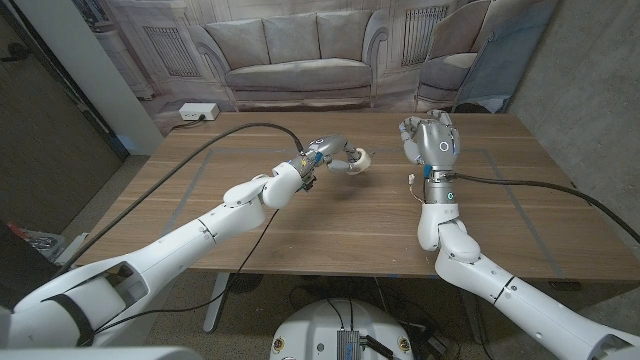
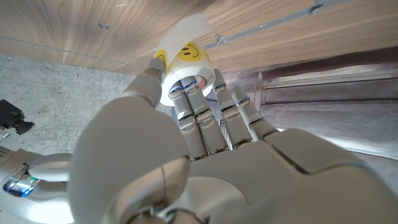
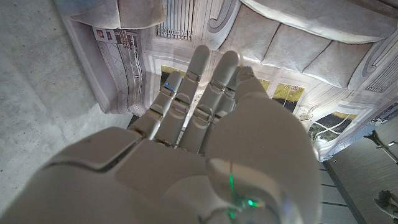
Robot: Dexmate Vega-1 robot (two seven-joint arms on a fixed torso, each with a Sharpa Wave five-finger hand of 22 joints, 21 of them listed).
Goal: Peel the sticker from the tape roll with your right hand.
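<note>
Now | left hand (image 1: 333, 152) fingers (image 2: 194, 106) pinching tape roll (image 2: 184, 59), smiley sticker (image 2: 190, 52) outward | right hand (image 1: 432, 140) fingers curled, apart from roll

The left hand (image 1: 333, 155) is holding the white tape roll (image 1: 359, 161) above the wooden worktop (image 1: 330, 225), while the right hand (image 1: 432, 138) is hovering nearby, fingers upward and curled, gripping nothing.

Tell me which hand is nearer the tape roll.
Left. The left hand holds the tape roll above the table; the right hand is raised, apart, to its right.
</note>
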